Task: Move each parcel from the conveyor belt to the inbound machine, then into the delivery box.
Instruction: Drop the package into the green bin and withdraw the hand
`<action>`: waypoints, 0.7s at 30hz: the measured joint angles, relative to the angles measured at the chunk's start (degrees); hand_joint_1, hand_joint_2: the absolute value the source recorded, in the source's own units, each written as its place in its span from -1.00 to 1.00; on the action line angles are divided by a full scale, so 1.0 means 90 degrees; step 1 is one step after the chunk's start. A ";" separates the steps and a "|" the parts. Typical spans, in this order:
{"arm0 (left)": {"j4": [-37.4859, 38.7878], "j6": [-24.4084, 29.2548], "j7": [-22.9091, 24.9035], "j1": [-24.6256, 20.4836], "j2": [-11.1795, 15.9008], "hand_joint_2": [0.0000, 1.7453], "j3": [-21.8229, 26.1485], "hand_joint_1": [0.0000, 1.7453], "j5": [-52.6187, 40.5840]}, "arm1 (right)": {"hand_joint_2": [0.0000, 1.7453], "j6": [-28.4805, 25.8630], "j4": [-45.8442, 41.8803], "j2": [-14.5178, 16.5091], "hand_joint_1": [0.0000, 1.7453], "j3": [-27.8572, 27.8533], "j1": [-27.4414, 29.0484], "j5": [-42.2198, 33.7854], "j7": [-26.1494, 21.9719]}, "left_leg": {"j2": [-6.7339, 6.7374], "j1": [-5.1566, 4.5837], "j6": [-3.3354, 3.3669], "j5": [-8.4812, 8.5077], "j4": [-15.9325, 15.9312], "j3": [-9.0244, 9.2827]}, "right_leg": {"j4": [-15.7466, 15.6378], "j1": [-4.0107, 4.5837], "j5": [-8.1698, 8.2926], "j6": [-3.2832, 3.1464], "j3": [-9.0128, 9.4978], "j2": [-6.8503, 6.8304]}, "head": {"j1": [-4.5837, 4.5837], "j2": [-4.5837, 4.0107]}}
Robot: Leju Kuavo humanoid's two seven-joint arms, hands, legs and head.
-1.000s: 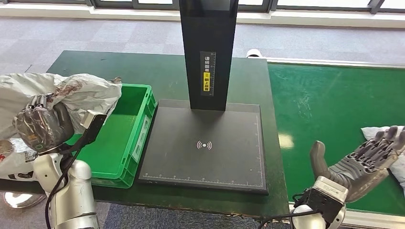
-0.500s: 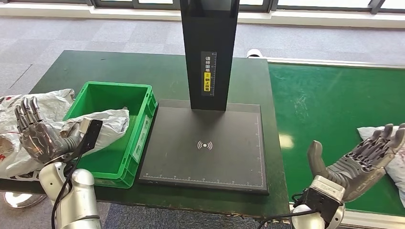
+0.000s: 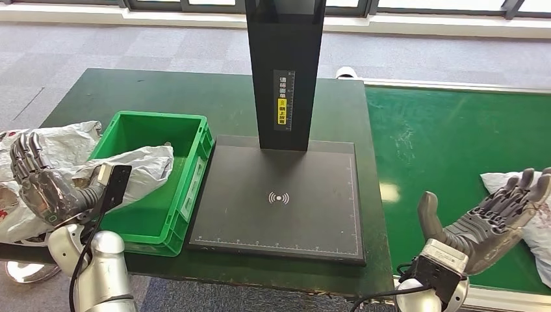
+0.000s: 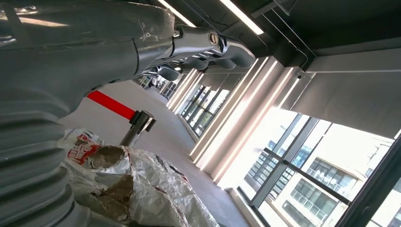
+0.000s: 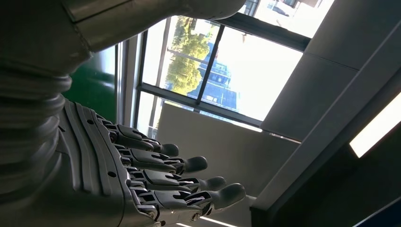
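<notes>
1. Bag: lies in green box, left of frame; delivery step looks done.
2. Left robot hand: fingers spread, empty, lower left.
3. Right robot hand: spread, empty, beside next bag on belt, lower right; next move: grasp it.

1. My head view looks forward and down from high on the body at the counter.
2. Both wrist views sit close behind their hands, tilted up toward ceiling and windows.
3. Head and left wrist views share the crumpled parcel.
</notes>
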 joint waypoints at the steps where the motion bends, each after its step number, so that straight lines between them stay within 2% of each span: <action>1: -0.0016 0.0000 -0.0163 0.0002 -0.0001 1.00 0.0002 -1.00 0.0201 | 1.00 0.0000 0.0002 0.0000 -1.00 0.0000 0.0000 0.0001 0.0000 | 0.0000 0.0000 0.0000 0.0000 0.0000 0.0000 | 0.0000 0.0000 0.0000 0.0000 0.0000 0.0000 | 0.0000 0.0000; 5: -0.0080 -0.0001 -0.1256 0.0032 -0.0008 1.00 -0.0005 -1.00 0.1629 | 1.00 0.0000 0.0061 0.0000 -1.00 0.0000 -0.0010 0.0001 0.0000 | 0.0000 0.0000 0.0000 0.0000 0.0000 0.0000 | 0.0000 0.0000 0.0000 0.0000 0.0000 -0.0001 | 0.0000 0.0000; 7: -0.0131 -0.0001 -0.1487 0.0108 -0.0021 1.00 -0.0115 -1.00 0.2157 | 1.00 0.0000 0.0130 0.0000 -1.00 -0.0001 -0.0020 -0.0013 0.0000 | 0.0000 0.0000 0.0000 0.0000 0.0000 0.0000 | 0.0000 0.0000 0.0000 0.0000 -0.0001 -0.0001 | 0.0000 0.0000; 12: -0.0201 0.0000 -0.1536 0.0186 -0.0018 1.00 -0.0563 -1.00 0.2366 | 1.00 0.0000 0.0278 -0.0001 -1.00 -0.0002 -0.0040 -0.0035 0.0015 | -0.0018 0.0000 -0.0001 0.0001 0.0000 -0.0003 | 0.0000 0.0000 -0.0002 0.0000 0.0004 -0.0019 | 0.0000 0.0000; 21: -0.0084 -0.0001 -0.1547 0.0156 -0.0015 1.00 -0.0866 -1.00 0.2290 | 1.00 0.0000 0.0369 -0.0002 -1.00 -0.0008 -0.0052 -0.0021 0.0019 | -0.0018 0.0000 -0.0001 0.0001 0.0001 -0.0002 | 0.0000 0.0000 -0.0001 0.0000 0.0003 -0.0020 | 0.0000 0.0000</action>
